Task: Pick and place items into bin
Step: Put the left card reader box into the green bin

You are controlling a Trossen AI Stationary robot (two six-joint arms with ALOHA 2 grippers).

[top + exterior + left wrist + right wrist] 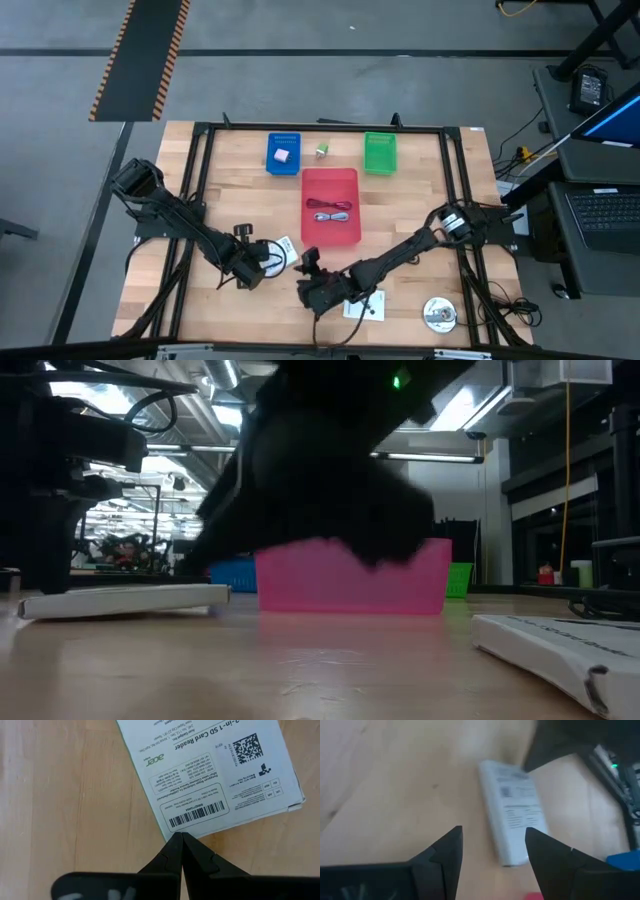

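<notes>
The white packet [284, 245] with green lettering lies flat on the wooden table in front of the red tray; it also shows in the left wrist view [210, 770] and at the left of the low view [120, 600]. My left gripper [256, 264] is shut, its tips [181, 836] at the packet's corner. My right gripper [314, 284] is open above bare wood, and the packet [512, 820] lies ahead of its spread fingers. The white card with a black part [365, 306] and the silver disc [438, 314] rest on the table near the front edge. My left gripper's shut fingertips [175, 845] stand right at the packet's edge near one corner [167, 835], coming down at it from above. I cannot tell whether they touch it. The packet lies flat on the table.
The red tray [352, 185] holds coiled cables [331, 210]. The blue tray [272, 165] holds a pale block [283, 155]; the green tray [380, 152] stands at the far edge. A small white-green item [322, 150] lies between them. A black frame [200, 180] borders the table.
</notes>
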